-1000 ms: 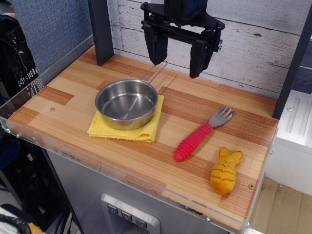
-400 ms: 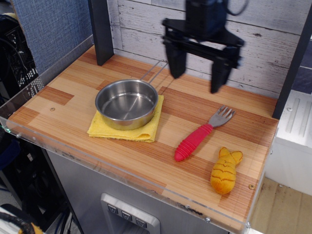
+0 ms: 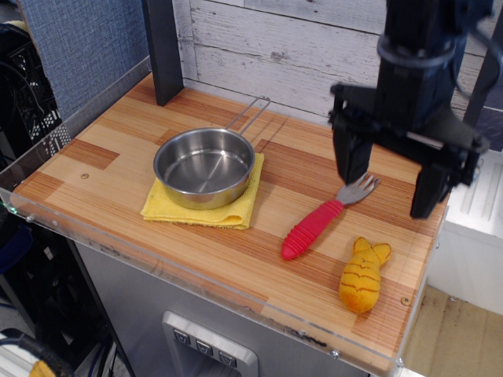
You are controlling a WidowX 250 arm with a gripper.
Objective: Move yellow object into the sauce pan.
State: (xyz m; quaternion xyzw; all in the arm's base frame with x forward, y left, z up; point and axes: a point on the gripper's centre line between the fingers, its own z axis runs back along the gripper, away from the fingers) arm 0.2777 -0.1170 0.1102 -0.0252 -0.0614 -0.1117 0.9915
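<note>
A: Where was the yellow object (image 3: 363, 275) found relative to the hand (image 3: 393, 188)?

B: It was seen lying on the worktop (image 3: 118, 149) near the front right corner, in front of and below the hand. Its long axis was laid roughly front to back, tail toward the rear wall, slightly tilted.

A: And the hand's state?

B: The jaws were spread wide, nothing held, hovering above the fork (image 3: 322, 216).

A: Was anything judged to be in the way?

B: The fork's tines were placed just under the hand, its red handle beside the toy but apart from it. The sauce pan (image 3: 204, 166) was set on a yellow cloth (image 3: 232, 208) well to the left, empty.
</note>
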